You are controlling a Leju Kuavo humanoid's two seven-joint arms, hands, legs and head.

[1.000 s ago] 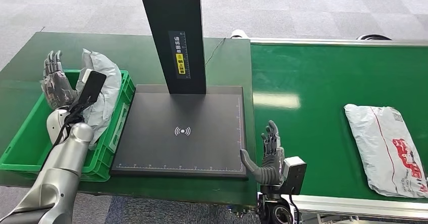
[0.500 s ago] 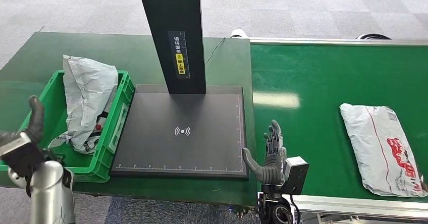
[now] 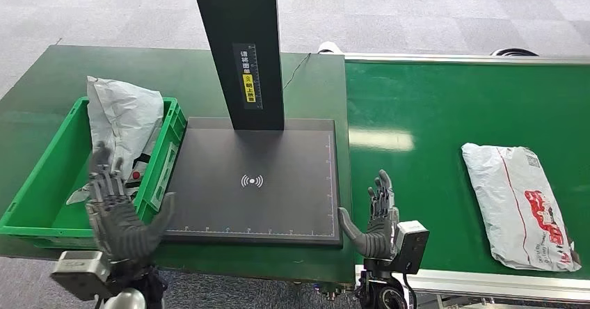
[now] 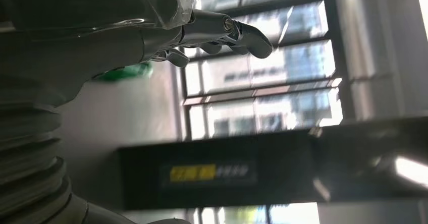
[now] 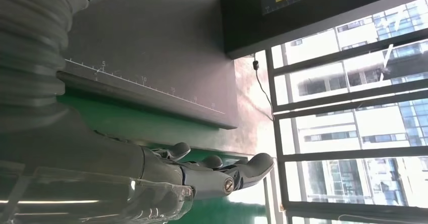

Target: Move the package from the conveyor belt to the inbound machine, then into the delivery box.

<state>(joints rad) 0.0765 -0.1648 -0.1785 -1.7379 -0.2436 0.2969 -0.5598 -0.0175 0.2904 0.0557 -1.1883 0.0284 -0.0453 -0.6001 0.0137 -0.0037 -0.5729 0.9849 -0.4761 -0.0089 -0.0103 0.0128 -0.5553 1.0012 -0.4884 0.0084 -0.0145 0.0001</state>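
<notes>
One crumpled grey plastic mailer bag (image 3: 124, 124) already lies in the green plastic crate (image 3: 42, 177) at the tabletop's left edge, so that round looks finished. The step in hand, by my reading, is fetching the white plastic package with red print (image 3: 520, 201), which lies on the green conveyor belt (image 3: 431, 114) near its right edge. The left hand (image 3: 122, 215) hovers spread and empty at the crate's front corner. The right hand (image 3: 372, 218) is upright, fingers apart, holding nothing, between the black scanner pad (image 3: 254, 184) and the belt. Next, the right hand must reach well across to the package.
</notes>
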